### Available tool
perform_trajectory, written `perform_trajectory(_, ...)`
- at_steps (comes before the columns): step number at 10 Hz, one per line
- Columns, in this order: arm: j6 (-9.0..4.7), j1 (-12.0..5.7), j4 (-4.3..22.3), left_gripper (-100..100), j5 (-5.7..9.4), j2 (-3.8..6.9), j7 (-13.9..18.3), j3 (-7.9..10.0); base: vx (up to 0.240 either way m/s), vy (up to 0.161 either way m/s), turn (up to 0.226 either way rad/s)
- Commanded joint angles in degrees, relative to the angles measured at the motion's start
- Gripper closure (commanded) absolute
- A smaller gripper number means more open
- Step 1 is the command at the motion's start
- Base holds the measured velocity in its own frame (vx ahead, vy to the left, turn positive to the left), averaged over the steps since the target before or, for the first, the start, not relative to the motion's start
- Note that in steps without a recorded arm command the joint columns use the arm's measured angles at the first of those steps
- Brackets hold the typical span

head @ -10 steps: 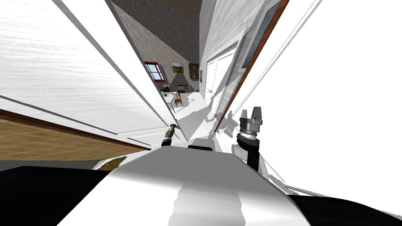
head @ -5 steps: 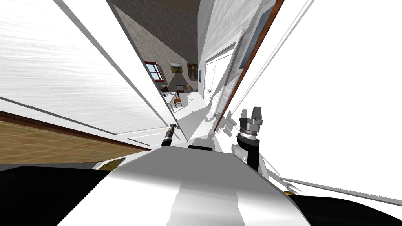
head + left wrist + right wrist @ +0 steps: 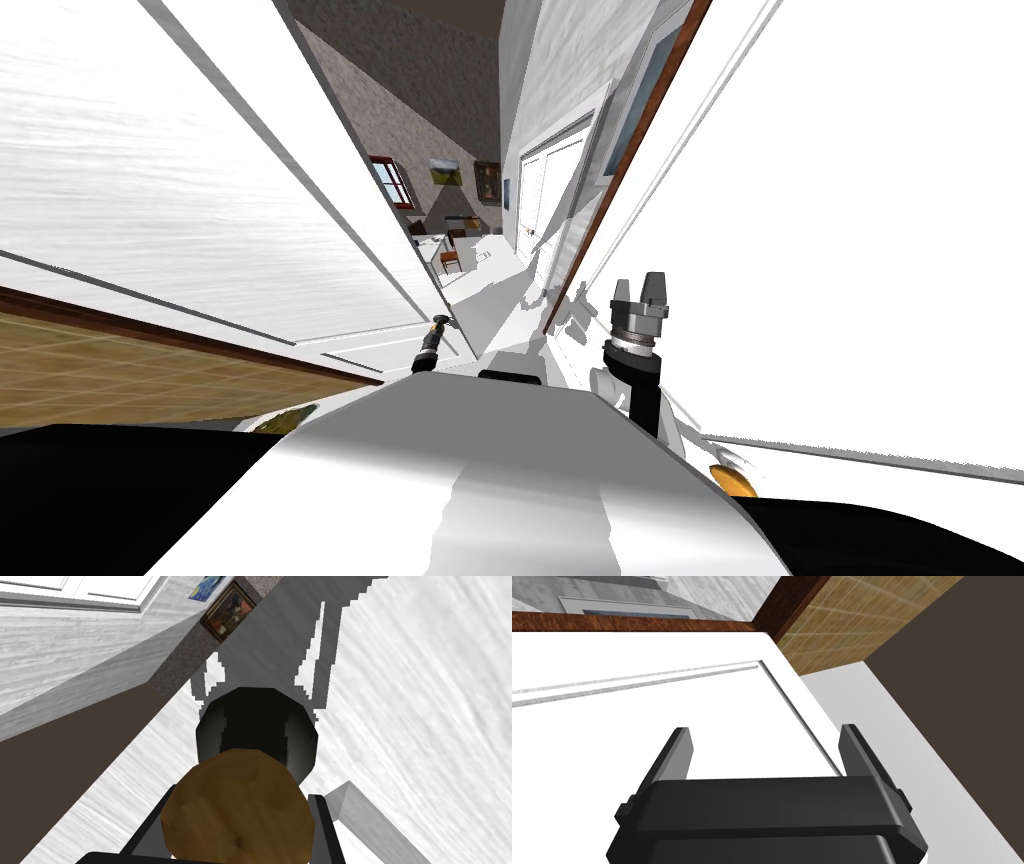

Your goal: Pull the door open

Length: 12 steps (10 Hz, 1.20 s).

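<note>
A white streaked door (image 3: 200, 200) fills the left of the head view, and its knob (image 3: 437, 328) shows small at the door's near edge. In the left wrist view the brown knob (image 3: 235, 811) on a dark round base (image 3: 255, 721) sits right against my left gripper (image 3: 237, 821). That gripper is shut on the knob, with a finger's edge (image 3: 325, 816) showing at the knob's side. My right gripper (image 3: 640, 292) points up beside the chest. It stands open (image 3: 764, 746) over a plain white panelled door (image 3: 637, 711).
A second white door (image 3: 850, 250) with an orange knob (image 3: 735, 480) stands close on my right. Between the doors a hallway runs on to double doors (image 3: 545, 200) and a table with a chair (image 3: 450, 255). A tan tiled wall and a black area lie at lower left.
The whole head picture has shifted a little, so I have moved. The right door's lower edge has risen in view and its orange knob has appeared. Both arms keep their pose.
</note>
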Motion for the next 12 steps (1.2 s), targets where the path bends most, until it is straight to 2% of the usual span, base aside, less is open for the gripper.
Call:
perform_trajectory(1,-0.15,-0.23,0.38,100,0.36,-0.16,1.65,-0.4,-0.03,0.005,-0.028)
perform_trajectory(3,-0.16,-0.55,0.75,100,2.1,0.15,5.27,-1.12,-0.052,0.013,-0.063)
perform_trajectory(4,-0.16,-0.55,0.75,100,2.1,0.15,6.31,-1.12,-0.045,0.015,-0.05)
perform_trajectory(5,-0.17,-0.71,0.94,100,3.0,0.3,8.2,-1.48,-0.04,0.018,-0.055)
perform_trajectory(6,-0.17,-0.71,0.94,100,3.0,0.3,8.67,-1.48,-0.031,0.01,-0.028)
perform_trajectory(7,-0.18,-0.88,1.13,100,3.9,0.46,10.81,-1.85,-0.041,0.003,-0.055)
perform_trajectory(8,-0.18,-0.88,1.13,100,3.9,0.46,11.03,-1.85,-0.035,0.006,-0.031)
perform_trajectory(10,-0.2,-1.21,1.52,100,5.72,0.78,14.8,-2.6,-0.05,0.015,-0.066)
perform_trajectory(11,-0.2,-1.21,1.52,100,5.72,0.78,15.76,-2.6,-0.049,0.015,-0.045)
perform_trajectory(12,-0.21,-1.38,1.72,100,6.67,0.95,17.71,-2.99,-0.05,0.005,-0.051)
